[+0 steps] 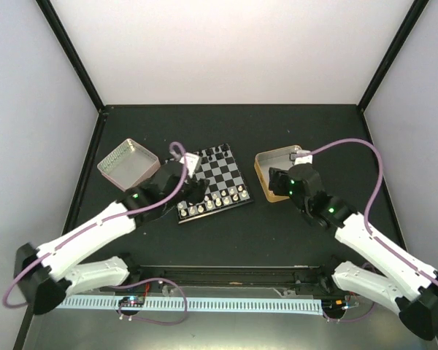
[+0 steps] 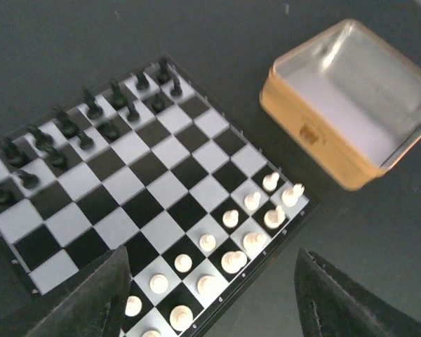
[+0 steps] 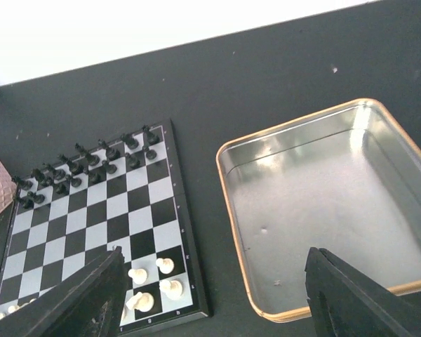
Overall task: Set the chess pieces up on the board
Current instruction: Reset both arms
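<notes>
Dark surface (image 1: 277,233) fills the top view. The board (image 1: 213,182) sits at centre, turned a bit, w/ a pink tin (image 1: 131,162) to its upper left and a gold-rimmed tin (image 3: 228,210) to its right. Gold tin looks bare inside bar a speck or two; can't see into the pink one well enough to say. Left arm reaches in from lower left of frame, right arm from lower right. Left claw (image 2: 210,253) hangs over the board's near-left part, fingers apart w/ nothing btw them, so open and holding nothing. Right claw (image 3: 212,250) hovers over the gold tin, also spread wide and holding nothing; in its wrist view the board lies off at frame left, apart from it. Black pieces (image 2: 91,107) stand in two ranks along the board's far edge, upper left in the left wrist view. White pieces (image 2: 231,262) stand in two ranks along the near edge, running down to the bottom of that frame into the gap btw the left fingers. Last file at bottom left is hidden by a finger, so can't tell if the set is complete. Judgement: setup looks nearly or fully done. Any fix in the white ranks prob. falls to the left arm, as those pieces sit directly below and just ahead of its claw. They stand upright, long axis vertical, so approach is straight down. Neighbours are close, so there's a risk of knocking one.
</notes>
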Controlling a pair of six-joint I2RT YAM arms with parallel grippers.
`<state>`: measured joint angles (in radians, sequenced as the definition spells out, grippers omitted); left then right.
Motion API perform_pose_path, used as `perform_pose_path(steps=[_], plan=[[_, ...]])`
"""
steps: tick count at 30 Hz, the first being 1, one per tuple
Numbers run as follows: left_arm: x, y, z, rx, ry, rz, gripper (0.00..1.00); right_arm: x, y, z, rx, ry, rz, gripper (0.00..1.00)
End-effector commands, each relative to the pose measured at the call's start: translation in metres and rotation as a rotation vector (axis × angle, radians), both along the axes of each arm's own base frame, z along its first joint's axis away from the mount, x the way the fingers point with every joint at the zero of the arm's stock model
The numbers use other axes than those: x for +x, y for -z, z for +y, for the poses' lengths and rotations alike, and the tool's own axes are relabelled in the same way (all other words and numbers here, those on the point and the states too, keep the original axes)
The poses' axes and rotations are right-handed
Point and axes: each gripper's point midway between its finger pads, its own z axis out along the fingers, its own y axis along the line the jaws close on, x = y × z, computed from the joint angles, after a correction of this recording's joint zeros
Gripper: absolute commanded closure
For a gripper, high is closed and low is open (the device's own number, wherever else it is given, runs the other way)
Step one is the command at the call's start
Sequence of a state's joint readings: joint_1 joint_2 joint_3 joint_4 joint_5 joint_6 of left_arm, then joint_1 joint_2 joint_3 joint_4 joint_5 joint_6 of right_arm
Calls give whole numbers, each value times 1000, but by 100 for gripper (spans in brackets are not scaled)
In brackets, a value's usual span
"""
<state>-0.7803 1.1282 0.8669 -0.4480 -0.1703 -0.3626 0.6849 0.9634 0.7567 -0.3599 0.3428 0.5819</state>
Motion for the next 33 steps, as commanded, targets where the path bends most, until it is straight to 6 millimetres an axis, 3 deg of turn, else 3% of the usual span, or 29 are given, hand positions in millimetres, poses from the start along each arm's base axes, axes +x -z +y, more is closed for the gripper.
perform_pose_path(steps=[1, 3, 5, 11, 17, 23, 33], plan=[[-9, -56, 35, -68, -87, -160, 30, -13, -14, -29, -53, 63, -47, 29], [-19, -75, 52, -110, -112, -234, 19, -22, -24, -42, -67, 78, -73, 25], [-29, -92, 72, -154, -145, -322, 2, -32, -35, -55, -67, 94, -104, 19], [-64, -122, 126, -230, -231, -449, 1, -66, -75, -95, -11, 154, -225, 0], [-84, -140, 160, -248, -304, -483, 1, -90, -104, -134, 5, 260, -280, 0], [-96, -156, 180, -271, -337, -528, 1, -110, -123, -163, 39, 335, -350, 0], [-100, -165, 183, -269, -329, -559, 1, -113, -126, -167, 71, 351, -384, 0]])
